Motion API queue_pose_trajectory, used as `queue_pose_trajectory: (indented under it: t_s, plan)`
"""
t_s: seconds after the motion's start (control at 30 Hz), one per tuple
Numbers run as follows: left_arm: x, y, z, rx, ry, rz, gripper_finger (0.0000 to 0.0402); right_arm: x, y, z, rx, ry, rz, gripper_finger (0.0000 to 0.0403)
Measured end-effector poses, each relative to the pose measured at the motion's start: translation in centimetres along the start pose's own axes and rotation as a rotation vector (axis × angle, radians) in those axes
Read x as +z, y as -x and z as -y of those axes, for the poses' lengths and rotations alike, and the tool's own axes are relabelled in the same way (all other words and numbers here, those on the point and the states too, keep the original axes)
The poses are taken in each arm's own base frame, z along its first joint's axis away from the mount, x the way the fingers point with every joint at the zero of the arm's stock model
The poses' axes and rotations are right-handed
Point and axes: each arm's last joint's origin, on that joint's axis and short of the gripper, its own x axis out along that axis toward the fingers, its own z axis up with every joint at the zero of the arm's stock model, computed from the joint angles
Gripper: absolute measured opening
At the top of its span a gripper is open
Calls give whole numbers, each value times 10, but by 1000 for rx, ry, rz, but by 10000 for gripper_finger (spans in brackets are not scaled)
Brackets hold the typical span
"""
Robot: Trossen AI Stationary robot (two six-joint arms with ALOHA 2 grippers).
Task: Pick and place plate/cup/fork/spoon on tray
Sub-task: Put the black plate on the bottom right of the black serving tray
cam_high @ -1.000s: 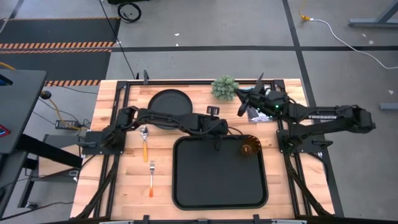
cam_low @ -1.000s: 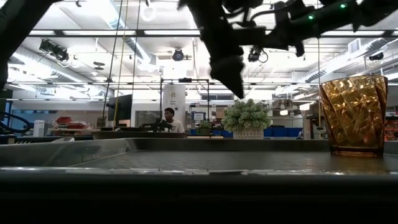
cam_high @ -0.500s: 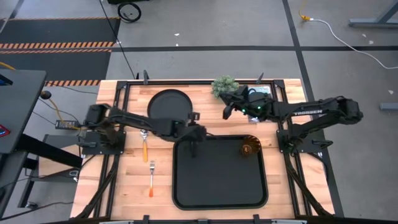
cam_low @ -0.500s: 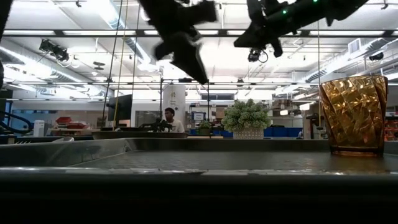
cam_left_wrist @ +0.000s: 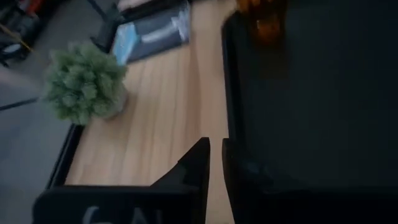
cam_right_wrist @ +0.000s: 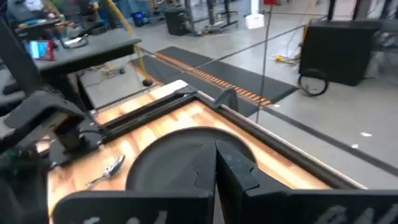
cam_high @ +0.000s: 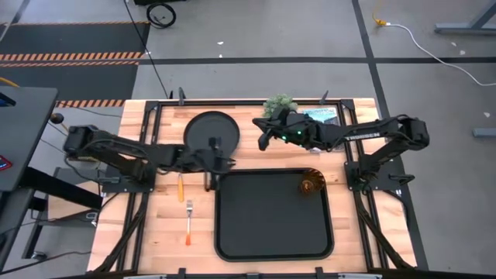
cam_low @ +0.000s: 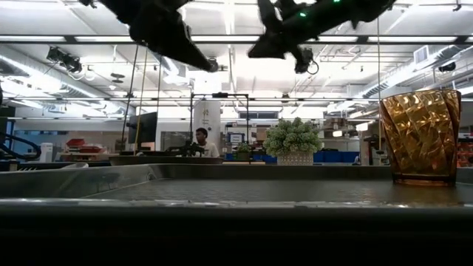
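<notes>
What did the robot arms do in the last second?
Both arms swung left. The left gripper pulled back off the tray to the plate's near edge. The right gripper moved past the plant toward the plate. Neither grabbed anything. The cup, fork and spoon stayed put.

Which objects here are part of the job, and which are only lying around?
For the job: tray, cup standing in the tray, plate, spoon, fork, the last three on the table.

Just lying about: small potted plant, flat bluish packet.
</notes>
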Motion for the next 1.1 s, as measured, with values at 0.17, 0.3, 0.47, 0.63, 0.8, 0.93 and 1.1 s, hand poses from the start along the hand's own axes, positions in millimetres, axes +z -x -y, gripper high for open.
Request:
queue_pose_trajectory:
  t_s: [0.17, 0.3, 0.47, 0.63, 0.8, 0.93, 1.1]
  plan:
    - [-16, 27, -12, 19, 84, 73, 50, 6, -6, -4, 3, 3, -22, 12]
    - [-28, 45, -18, 23, 153, 119, 50, 9, -16, -9, -4, 9, -43, 12]
    - [-38, 70, -26, 39, 231, 225, 50, 15, -26, -16, 20, 6, -51, 12]
    - [-55, 88, -30, 73, 265, 252, 50, 20, -37, -23, 15, 19, -62, 12]
    - [-70, 102, -31, 86, 305, 289, 50, 21, -41, -25, 12, 39, -82, 12]
    - [-82, 111, -31, 97, 357, 331, 50, 23, -45, -27, 21, 45, -73, 12]
    - [-94, 116, -31, 92, 406, 367, 50, 23, -43, -31, 56, 128, -65, 12]
